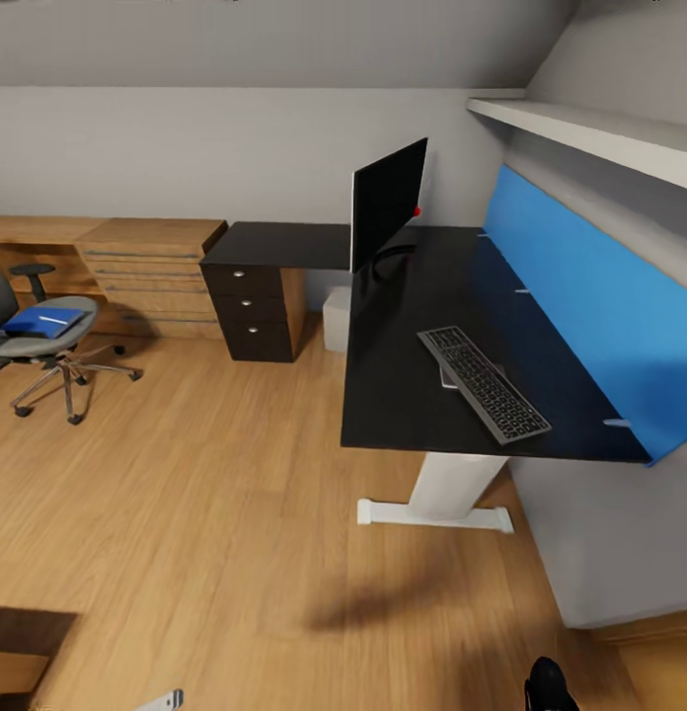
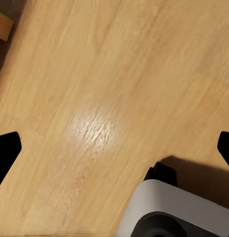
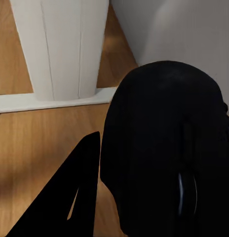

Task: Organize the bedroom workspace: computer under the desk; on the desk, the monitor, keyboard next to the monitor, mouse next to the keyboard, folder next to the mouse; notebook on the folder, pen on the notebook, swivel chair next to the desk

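An L-shaped black desk (image 1: 403,395) carries the monitor (image 1: 387,200) and, nearer, the keyboard (image 1: 484,382). The swivel chair (image 1: 28,341) stands well apart with the blue folder (image 1: 44,321) on its seat. The right gripper (image 3: 139,187) clasps the black mouse (image 3: 169,153). The left gripper (image 2: 114,148) hangs spread wide, empty.

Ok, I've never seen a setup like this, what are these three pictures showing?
It's a simulated two-armed robot on wheels. The big picture is from its head camera: a black desk carries a monitor and a keyboard, and a swivel chair at the left holds a blue folder. The other two come from cameras at its wrists. The left fingers are spread open over the wood floor. The right fingers seem to hold a black mouse, near the desk's white leg.
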You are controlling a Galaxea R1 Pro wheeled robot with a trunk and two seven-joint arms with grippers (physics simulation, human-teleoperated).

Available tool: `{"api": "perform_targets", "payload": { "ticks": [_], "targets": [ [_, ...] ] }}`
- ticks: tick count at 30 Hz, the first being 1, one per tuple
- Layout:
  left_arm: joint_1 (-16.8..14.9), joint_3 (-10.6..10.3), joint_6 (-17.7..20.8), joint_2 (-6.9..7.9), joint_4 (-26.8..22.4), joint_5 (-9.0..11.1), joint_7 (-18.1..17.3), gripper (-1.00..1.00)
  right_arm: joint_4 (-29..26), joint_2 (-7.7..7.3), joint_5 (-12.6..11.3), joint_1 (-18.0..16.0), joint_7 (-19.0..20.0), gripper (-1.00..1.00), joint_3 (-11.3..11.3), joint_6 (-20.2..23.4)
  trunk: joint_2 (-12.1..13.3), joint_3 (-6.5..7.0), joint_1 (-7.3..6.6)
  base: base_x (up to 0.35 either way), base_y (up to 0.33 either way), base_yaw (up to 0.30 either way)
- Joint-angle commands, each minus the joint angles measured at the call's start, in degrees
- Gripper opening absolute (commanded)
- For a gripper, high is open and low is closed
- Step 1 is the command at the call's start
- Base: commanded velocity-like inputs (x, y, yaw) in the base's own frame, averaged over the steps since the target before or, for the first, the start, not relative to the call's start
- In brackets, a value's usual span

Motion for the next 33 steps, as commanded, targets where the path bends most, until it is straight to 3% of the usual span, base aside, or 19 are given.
{"api": "perform_targets", "payload": {
  "ticks": [1,11,15,22,33],
  "targets": [
    [-0.03,-0.46,-0.19,-0.04,0.06,0.42,0.41,1.0,0.95,0.02,-0.52,-0.03,0.17,-1.0,0.54,-1.56,-0.03,0.04,0.01,0.0,0.0,0.168],
    [-0.03,-0.66,-0.45,-0.6,0.17,-0.15,0.09,1.0,2.53,0.28,-0.75,-0.03,0.04,-1.0,0.28,-5.37,-0.03,0.85,0.01,0.0,0.0,0.171],
    [-0.03,-0.72,-0.5,-0.69,0.17,-0.19,0.07,1.0,2.47,0.43,-0.84,-0.03,-2.19,-1.0,0.25,-5.54,-0.03,1.18,0.01,0.0,0.0,0.127],
    [-0.03,-0.76,-0.44,-0.7,0.29,-0.13,0.01,1.0,2.4,0.99,-0.78,-0.03,-5.05,-1.0,0.26,-5.54,-0.03,1.81,0.01,-0.009,0.0,0.028],
    [-0.03,-1.64,-0.41,-0.75,0.43,-0.12,-0.02,1.0,2.52,0.95,-0.76,-0.03,-5.29,-1.0,0.23,-5.54,-0.03,2.83,0.01,-0.057,0.0,-0.012]
  ]
}}
